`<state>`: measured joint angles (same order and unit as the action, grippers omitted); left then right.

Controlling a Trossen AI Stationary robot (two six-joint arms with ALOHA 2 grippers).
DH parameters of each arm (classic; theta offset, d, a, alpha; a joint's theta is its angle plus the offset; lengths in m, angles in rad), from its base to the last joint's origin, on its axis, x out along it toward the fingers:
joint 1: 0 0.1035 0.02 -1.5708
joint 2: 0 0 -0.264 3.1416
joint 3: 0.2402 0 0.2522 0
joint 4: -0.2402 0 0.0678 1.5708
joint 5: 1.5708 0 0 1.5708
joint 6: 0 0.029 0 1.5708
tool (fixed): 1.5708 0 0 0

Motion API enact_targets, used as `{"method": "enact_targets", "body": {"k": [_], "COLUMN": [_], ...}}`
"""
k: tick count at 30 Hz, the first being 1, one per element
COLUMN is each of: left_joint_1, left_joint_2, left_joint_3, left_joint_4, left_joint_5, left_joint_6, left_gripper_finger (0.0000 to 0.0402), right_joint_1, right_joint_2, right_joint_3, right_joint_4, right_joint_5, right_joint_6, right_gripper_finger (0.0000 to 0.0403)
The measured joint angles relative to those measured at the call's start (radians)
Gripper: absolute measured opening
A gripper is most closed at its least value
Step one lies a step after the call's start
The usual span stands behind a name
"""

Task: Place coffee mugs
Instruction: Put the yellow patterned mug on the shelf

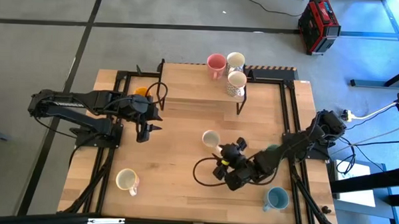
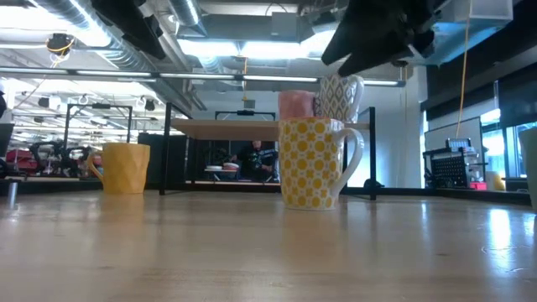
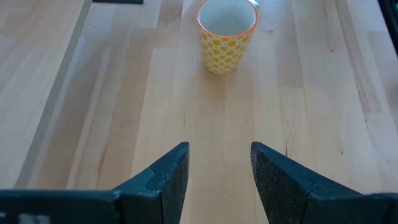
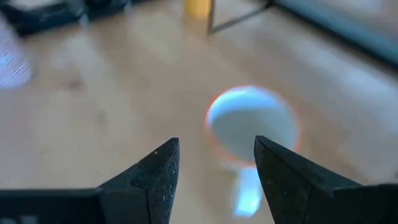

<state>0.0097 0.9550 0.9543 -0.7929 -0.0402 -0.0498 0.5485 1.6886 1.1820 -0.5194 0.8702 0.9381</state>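
A white mug with yellow dots and an orange rim (image 1: 211, 139) (image 3: 227, 34) (image 2: 315, 164) stands upright on the table's middle. My right gripper (image 1: 221, 151) (image 4: 214, 174) hovers open just near-right of it and above it, slanting down; the mug (image 4: 252, 124) shows ahead between the fingers, untouched. My left gripper (image 1: 149, 131) (image 3: 219, 168) waits open at the left, pointing toward the same mug. Pink (image 1: 216, 63), white (image 1: 236, 59) and patterned (image 1: 236, 82) mugs stand on the raised shelf (image 1: 187, 81) at the back.
An orange-yellow mug (image 1: 141, 92) (image 2: 124, 168) stands by the shelf's left legs. A cream mug (image 1: 126, 180) sits near the front left and a light blue mug (image 1: 275, 198) at the front right. The shelf's black legs (image 1: 240, 100) stand behind the middle.
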Motion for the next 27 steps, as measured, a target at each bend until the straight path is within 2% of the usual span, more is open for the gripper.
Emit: {"method": "enact_targets", "body": {"k": [3,5,8,11,13,17,19,23,25,27], "left_joint_1": [0.0,0.0,0.0,0.0,0.0,0.0,0.0,0.0,0.0,0.0], "left_joint_2": [0.0,0.0,0.0,0.0,0.0,0.0,0.0,0.0,0.0,0.0], "left_joint_3": [0.0,0.0,0.0,0.0,0.0,0.0,0.0,0.0,0.0,0.0], "left_joint_4": [0.0,0.0,0.0,0.0,0.0,0.0,-0.002,-0.002,-0.002,-0.003], "left_joint_5": [0.0,0.0,0.0,0.0,0.0,0.0,0.0,0.001,0.0,0.0], "left_joint_6": [0.0,0.0,0.0,0.0,0.0,0.0,0.0,0.0,0.0,0.0], "left_gripper_finger": [0.0167,0.0167,0.0167,0.0167,0.0167,0.0167,0.0167,0.0167,0.0167,0.0167], "right_joint_1": [0.033,0.061,0.09,0.116,0.131,0.149,0.146,0.128,0.117,0.111], "right_joint_2": [0.0,-0.003,-0.009,-0.023,-0.038,-0.049,-0.052,-0.052,-0.055,-0.073], "right_joint_3": [0.0,0.0,-0.012,-0.094,-0.157,-0.266,-0.301,-0.355,-0.366,-0.368], "right_joint_4": [-0.05,-0.12,-0.241,-0.254,-0.186,0.057,0.169,0.348,0.388,0.37], "right_joint_5": [0.105,0.127,0.134,0.15,0.146,0.123,0.112,0.018,-0.042,-0.056], "right_joint_6": [0.006,0.051,0.2,0.359,0.415,0.411,0.367,0.246,0.19,0.158], "right_gripper_finger": [0.0198,0.0198,0.0198,0.0198,0.0198,0.0198,0.0198,0.0198,0.0198,0.0198]}}
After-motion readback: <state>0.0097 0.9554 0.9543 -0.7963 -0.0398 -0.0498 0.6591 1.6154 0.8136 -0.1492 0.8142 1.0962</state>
